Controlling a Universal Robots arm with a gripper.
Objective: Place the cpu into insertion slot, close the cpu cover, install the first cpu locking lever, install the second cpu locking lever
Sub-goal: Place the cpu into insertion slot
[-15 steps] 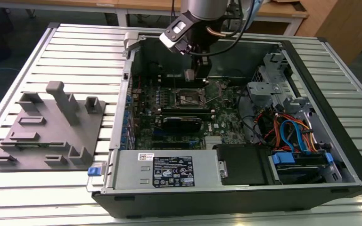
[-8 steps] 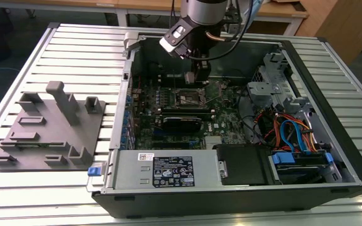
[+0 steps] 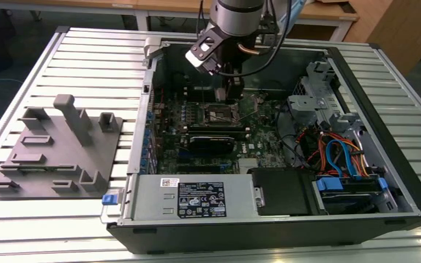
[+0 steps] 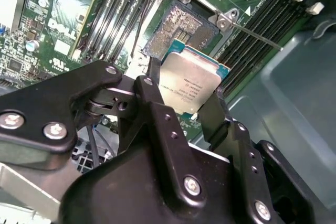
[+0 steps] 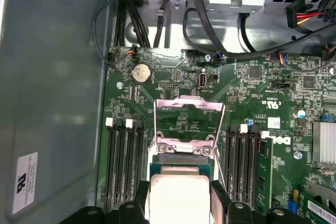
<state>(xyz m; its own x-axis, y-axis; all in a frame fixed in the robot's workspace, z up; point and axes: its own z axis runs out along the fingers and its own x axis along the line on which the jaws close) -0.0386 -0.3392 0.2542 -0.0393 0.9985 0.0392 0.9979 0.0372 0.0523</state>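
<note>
The slatted metal surface [image 3: 94,60] carries an open desktop computer case [image 3: 269,233] lying on its side. A grey moulded fixture [image 3: 57,159] sits on the surface beside the case, on the exterior view's left. Inside the case, a silvery power supply box [image 3: 195,197] lies along the near wall. The green motherboard [image 3: 258,145] covers the floor of the case beyond it. The robot arm [image 3: 236,16] reaches down into the case from the far side, over the motherboard.

In the first wrist view, the motherboard [image 5: 252,103] shows banks of long black memory slots [image 5: 126,161] on both sides of the socket area. A round coin battery [image 5: 140,72] sits on the board beyond the socket.

The cpu cover [image 5: 190,103] stands raised on its hinge, and green board shows through its window. The insertion slot [image 4: 181,32] lies uncovered, with its field of contacts bare. In the exterior view the slot [image 3: 220,113] sits directly under the arm's tip. A thin metal locking lever [image 4: 257,38] juts out from one corner of the slot, unlatched.

The jaws are clamped on the cpu [image 4: 191,82], with a black finger [image 4: 215,111] on each of two opposite edges. The chip hangs just over the edge of the insertion slot nearest the jaws and is not seated in it. In the first wrist view the cpu [image 5: 178,198] shows its pale metal top between the jaws, just short of the cover's hinge side.
</note>
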